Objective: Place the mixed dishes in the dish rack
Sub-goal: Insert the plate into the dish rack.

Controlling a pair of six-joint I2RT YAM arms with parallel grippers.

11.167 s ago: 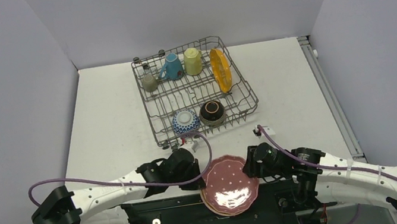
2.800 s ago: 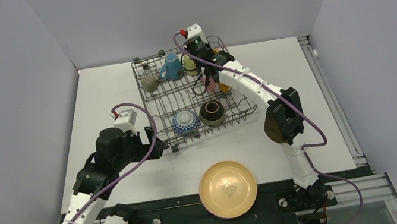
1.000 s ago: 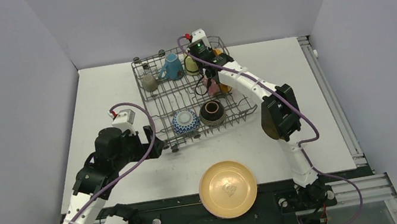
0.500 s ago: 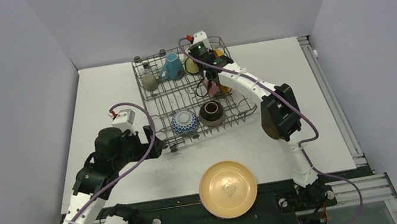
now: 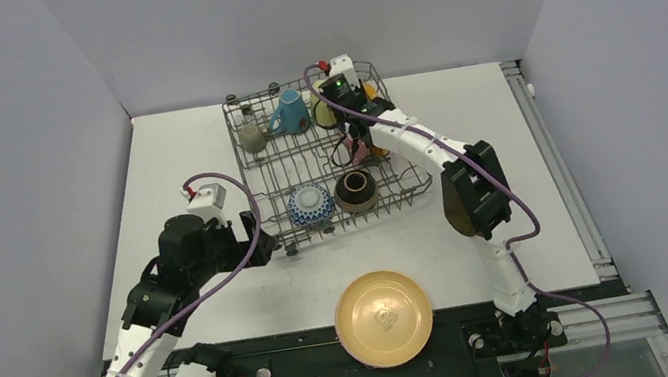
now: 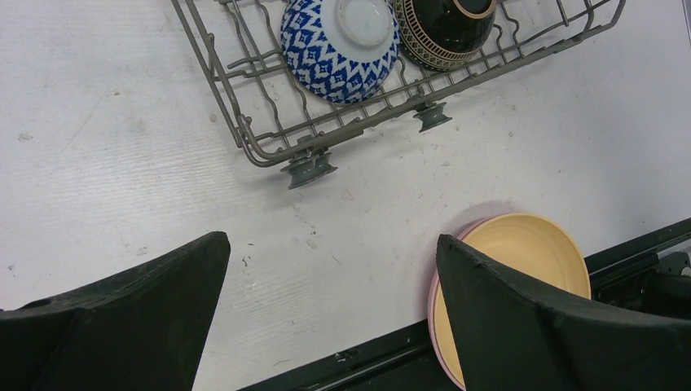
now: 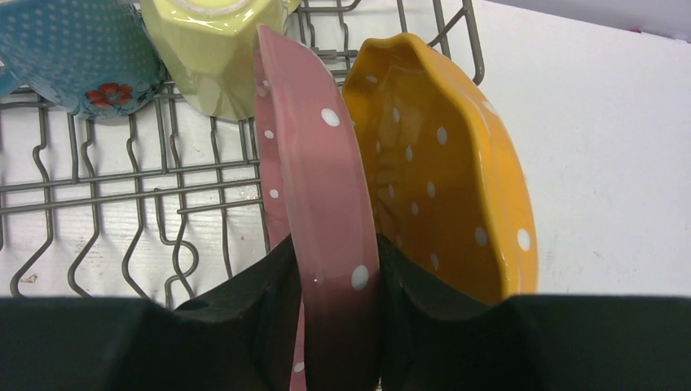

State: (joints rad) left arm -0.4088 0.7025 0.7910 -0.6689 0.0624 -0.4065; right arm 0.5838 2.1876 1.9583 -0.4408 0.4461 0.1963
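The dish rack [image 5: 256, 201] stands at the table's back middle. My right gripper [image 7: 336, 252] is inside it, shut on the rim of the dark pink dotted plate [image 7: 318, 163], which stands on edge right beside the orange dotted plate [image 7: 440, 179]. Blue mug [image 7: 73, 57], pale-yellow mug [image 7: 212, 57] and grey mug [image 5: 251, 139] sit in the back row. The blue-white bowl [image 6: 338, 49] and dark brown bowl [image 6: 444, 28] lie in the front row. A yellow plate [image 5: 383, 317] rests on a light pink plate [image 6: 433, 297] at the near edge. My left gripper [image 6: 332, 240] hangs open above bare table.
The rack's small wheels [image 6: 308, 169] rest on the white table [image 5: 176, 173]. Grey walls enclose the table on three sides. A black rail [image 5: 306, 355] runs along the near edge under the stacked plates. The right arm's cable [image 5: 516, 210] loops beside the rack.
The dark pink plate has gone from the front stack into the rack beside the orange plate. Over the last second the right wrist shifted slightly to the right; the left arm held still.
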